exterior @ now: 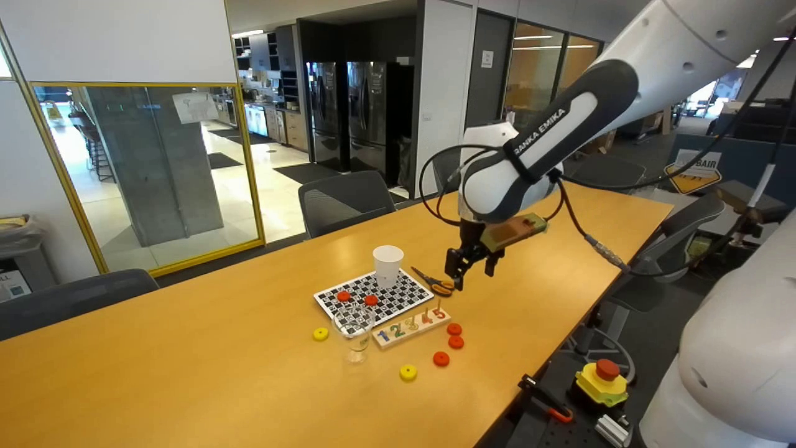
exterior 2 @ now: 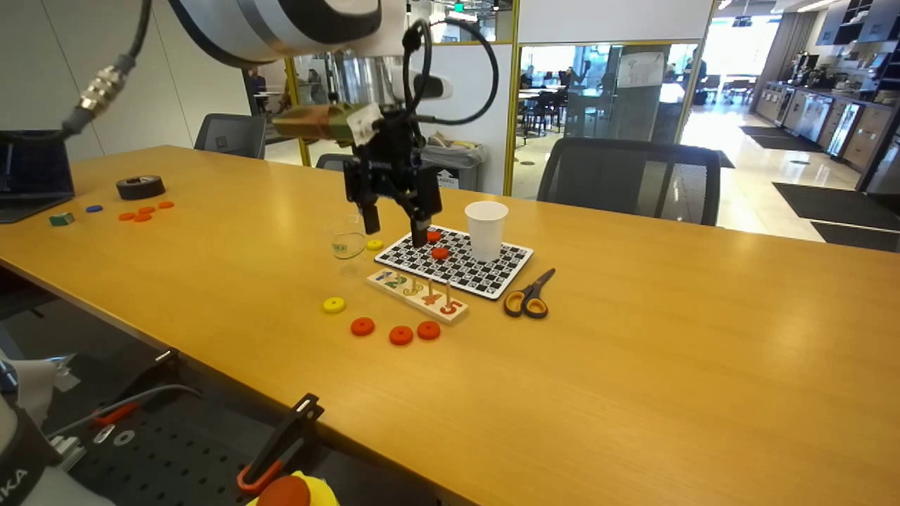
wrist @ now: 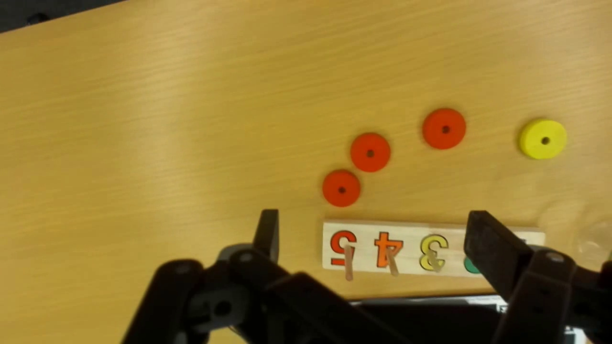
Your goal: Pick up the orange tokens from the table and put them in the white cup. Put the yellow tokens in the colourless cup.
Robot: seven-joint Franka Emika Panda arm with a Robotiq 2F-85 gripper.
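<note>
- The jaws hang spread wide above the counter (exterior 2: 668,365) — we see them holding nothing.
- We count three orange tokens (wrist: 363,148) on the counter near the peg block (wrist: 410,252), two on the board (exterior 2: 460,267), and four well away, near the tape (exterior 2: 140,187).
- The white cup (exterior: 388,264) stands on the board — the clear cup (exterior: 356,339), on the counter near it.
- We see two yellow tokens (wrist: 534,137) on the counter, one near the clear cup.

Office meeting area: mesh-backed chairs (exterior 2: 629,176) line long wooden table (exterior: 217,367), laptop (exterior 2: 34,172) sits on top; yellow-framed glass wall (exterior: 155,174), kitchenette (exterior 2: 865,130) with tall fridges (exterior: 365,102) stand beyond.
</note>
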